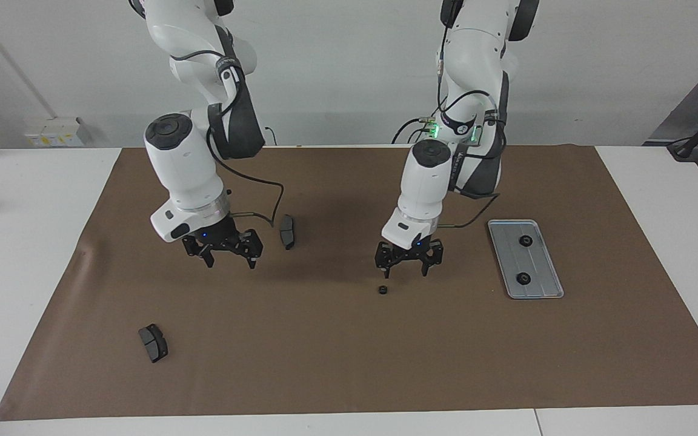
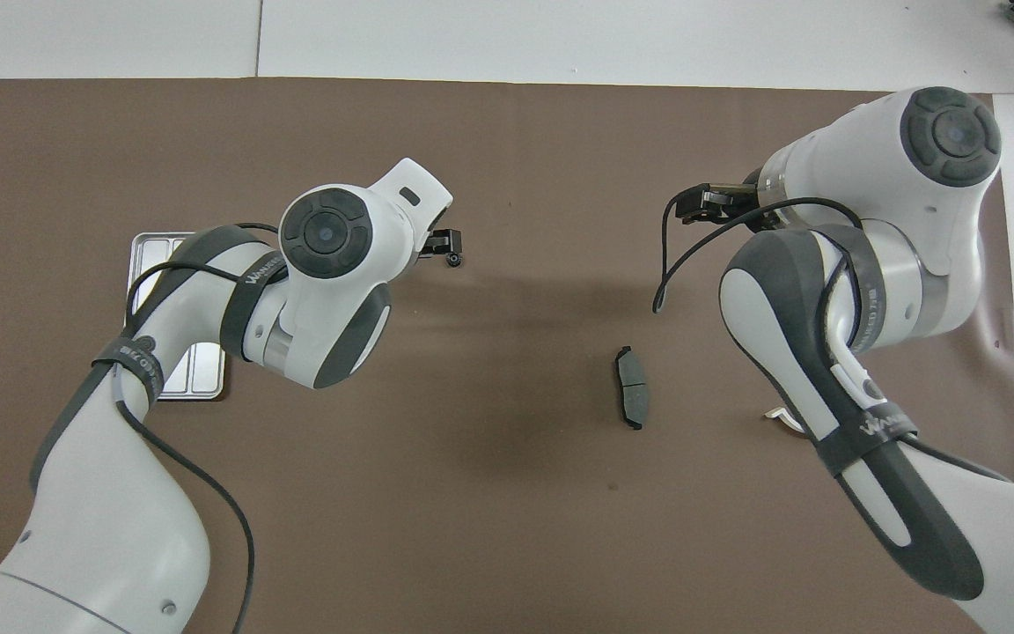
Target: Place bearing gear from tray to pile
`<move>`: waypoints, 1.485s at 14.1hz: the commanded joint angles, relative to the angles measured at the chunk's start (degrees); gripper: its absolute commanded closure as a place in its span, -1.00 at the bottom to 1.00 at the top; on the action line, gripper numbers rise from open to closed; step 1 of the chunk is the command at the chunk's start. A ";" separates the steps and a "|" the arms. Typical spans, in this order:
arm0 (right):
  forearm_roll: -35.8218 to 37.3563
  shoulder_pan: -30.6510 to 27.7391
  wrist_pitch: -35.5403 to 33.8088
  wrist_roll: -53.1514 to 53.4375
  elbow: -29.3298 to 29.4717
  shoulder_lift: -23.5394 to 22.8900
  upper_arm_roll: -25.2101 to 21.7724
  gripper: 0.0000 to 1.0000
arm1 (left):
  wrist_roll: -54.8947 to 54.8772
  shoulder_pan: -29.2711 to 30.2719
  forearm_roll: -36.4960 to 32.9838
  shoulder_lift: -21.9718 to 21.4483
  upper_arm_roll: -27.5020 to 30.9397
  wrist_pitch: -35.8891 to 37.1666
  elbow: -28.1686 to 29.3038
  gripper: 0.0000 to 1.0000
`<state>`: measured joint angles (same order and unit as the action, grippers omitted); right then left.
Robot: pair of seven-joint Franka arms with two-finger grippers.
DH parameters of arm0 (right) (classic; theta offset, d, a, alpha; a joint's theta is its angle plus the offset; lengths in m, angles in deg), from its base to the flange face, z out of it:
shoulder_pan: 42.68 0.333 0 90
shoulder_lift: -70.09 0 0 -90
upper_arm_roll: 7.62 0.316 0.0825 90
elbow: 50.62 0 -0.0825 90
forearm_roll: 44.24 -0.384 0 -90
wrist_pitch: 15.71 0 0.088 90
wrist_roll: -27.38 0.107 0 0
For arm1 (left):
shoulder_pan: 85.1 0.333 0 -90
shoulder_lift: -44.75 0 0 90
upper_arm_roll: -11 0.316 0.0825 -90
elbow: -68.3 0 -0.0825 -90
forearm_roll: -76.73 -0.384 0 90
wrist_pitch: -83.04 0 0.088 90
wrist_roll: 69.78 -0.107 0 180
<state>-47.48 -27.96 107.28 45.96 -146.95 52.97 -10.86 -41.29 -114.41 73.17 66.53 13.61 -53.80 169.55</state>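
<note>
Arm strap [image 2: 262, 269], "WANDER" (last letters unclear)

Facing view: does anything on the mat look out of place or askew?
One bearing gear lies alone on the brown mat, under the open left gripper, while two others sit in the tray. No pile shows. Two dark brake pads lie far apart, one propped on its edge. The right gripper hangs open over bare mat.
</note>
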 commanded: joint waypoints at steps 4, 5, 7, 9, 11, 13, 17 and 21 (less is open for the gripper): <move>0.07 11.00 3.04 8.92 11.50 -12.47 -0.01 -1.00 | -12.47 9.78 -1.10 -12.98 -0.41 3.93 12.66 -1.00; 0.42 13.11 3.91 12.50 15.52 -16.85 -0.01 -1.00 | -15.71 11.45 -1.10 -13.51 -0.41 6.39 12.58 -1.00; 0.87 15.76 5.50 16.31 22.91 -23.81 -0.10 -1.00 | -20.03 15.05 -1.10 -14.13 -0.41 9.65 12.66 -1.00; 0.87 16.47 7.42 16.32 25.05 -26.11 -0.01 -1.00 | -21.28 18.40 -1.10 -14.31 -0.41 10.54 12.92 -1.00; 1.13 18.49 9.28 16.32 24.44 -26.47 -0.01 -1.00 | -21.98 21.48 -1.10 -14.66 -0.41 10.37 14.06 -1.00; 2.88 21.03 10.59 16.40 24.44 -27.96 -0.01 -1.00 | -25.57 24.98 -1.01 -15.27 -0.50 9.06 16.17 -1.00; 5.79 22.98 12.53 16.84 24.44 -29.46 -0.01 -1.00 | -29.10 29.39 -0.83 -17.03 -0.50 -1.22 24.25 -1.00; 7.36 22.63 12.62 16.58 24.17 -29.55 -0.10 -0.77 | -29.63 29.57 -0.83 -17.03 -0.50 -3.77 27.51 -1.00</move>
<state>-42.40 -4.51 119.35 61.92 -124.27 24.44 -11.16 -70.53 -85.40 73.15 51.80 13.78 -54.84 193.48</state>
